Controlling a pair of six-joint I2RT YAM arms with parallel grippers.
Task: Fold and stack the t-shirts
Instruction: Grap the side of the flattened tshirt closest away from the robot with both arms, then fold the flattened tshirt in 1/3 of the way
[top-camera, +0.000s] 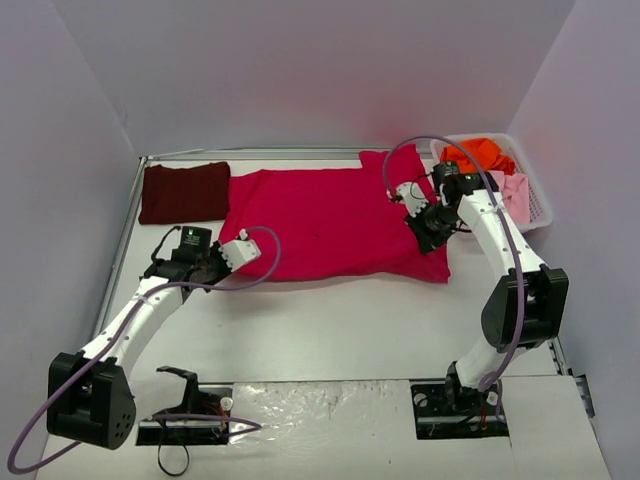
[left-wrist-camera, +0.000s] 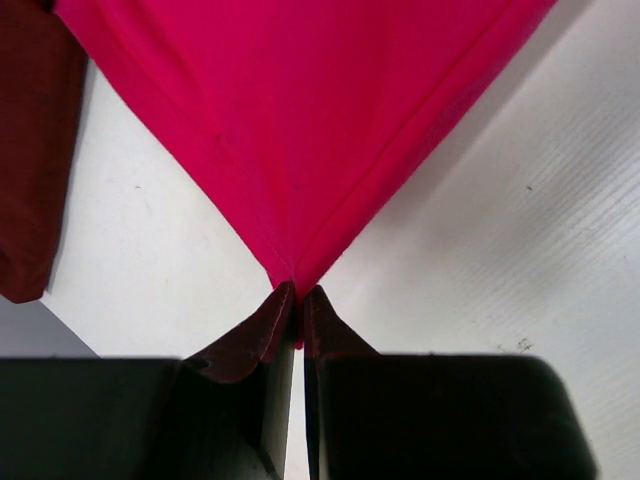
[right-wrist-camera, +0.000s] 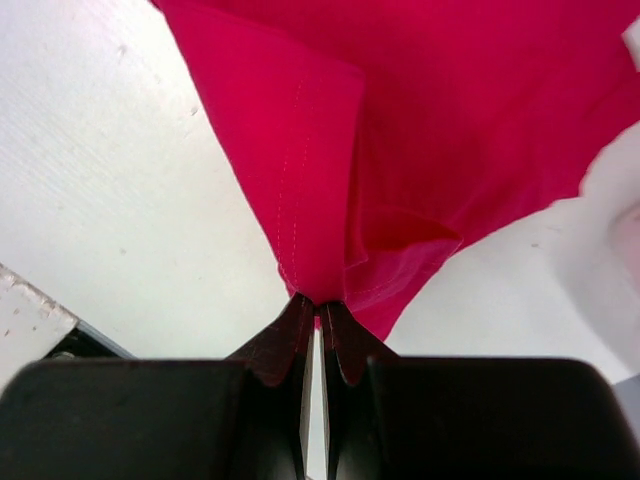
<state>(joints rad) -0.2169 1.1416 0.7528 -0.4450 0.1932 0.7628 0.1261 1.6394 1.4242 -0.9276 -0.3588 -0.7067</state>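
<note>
- Shirts, four in all, seen from the top: one crimson t-shirt (top-camera: 330, 225) spread flat mid-table, one maroon t-shirt (top-camera: 184, 191) folded just beside its left edge, one orange t-shirt (top-camera: 480, 155) and one pale pink t-shirt (top-camera: 512, 190) heaped in the single white mesh basket (top-camera: 541, 212) at the far right corner of the table (top-camera: 330, 330).
- Two arms reach in from the near edge. The left pincer (top-camera: 222, 268) meets the crimson cloth at its near left corner, the right pincer (top-camera: 422, 238) at its right side near the basket.
- Left wrist view: the left pincer (left-wrist-camera: 298, 300) is pressed together on one pointed corner of the crimson t-shirt (left-wrist-camera: 300, 120), which fans away over the white table (left-wrist-camera: 500, 250); the maroon t-shirt (left-wrist-camera: 30, 150) lies at the left edge.
- Right wrist view: the right pincer (right-wrist-camera: 320, 312) pinches a stitched, doubled-over edge of the crimson t-shirt (right-wrist-camera: 450, 120), with bare table (right-wrist-camera: 100, 200) on either side.
</note>
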